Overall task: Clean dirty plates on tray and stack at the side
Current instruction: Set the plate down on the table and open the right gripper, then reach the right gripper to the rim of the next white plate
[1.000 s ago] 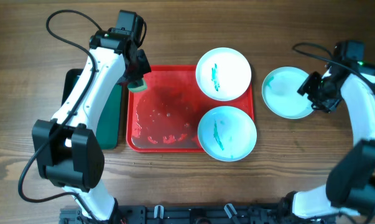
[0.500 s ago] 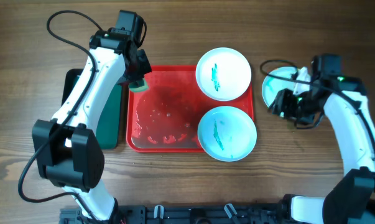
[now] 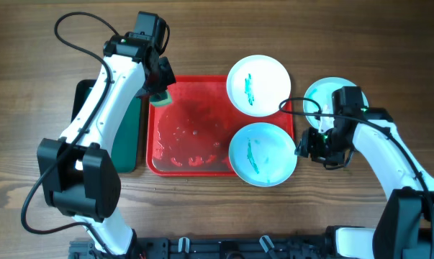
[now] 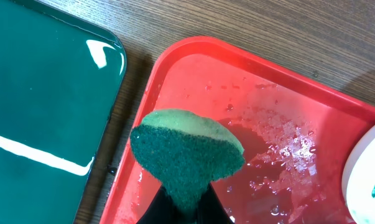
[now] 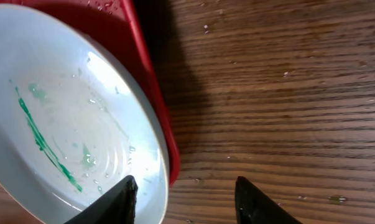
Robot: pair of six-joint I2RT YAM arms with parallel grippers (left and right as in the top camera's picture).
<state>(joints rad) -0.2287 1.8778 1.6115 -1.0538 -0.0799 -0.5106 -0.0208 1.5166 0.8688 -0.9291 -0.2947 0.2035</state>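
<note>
Two dirty plates with green smears sit on the right side of the red tray [image 3: 188, 119]: one at the back [image 3: 258, 85], one at the front [image 3: 263, 153]. A third pale aqua plate [image 3: 324, 93] lies on the table to the right, partly hidden by my right arm. My left gripper [image 3: 159, 92] is shut on a green sponge [image 4: 186, 149] over the tray's back left corner [image 4: 175, 62]. My right gripper [image 3: 307, 147] is open, its fingers [image 5: 186, 194] astride the right rim of the front plate [image 5: 63, 118].
A dark green tray [image 3: 130, 137] lies left of the red tray, also in the left wrist view [image 4: 44, 106]. The red tray's left half is wet. Bare wood table [image 5: 280, 93] lies right of the red tray.
My right gripper has left the aqua plate at the right and moved left and forward to the front plate's right rim. The left arm has not moved.
</note>
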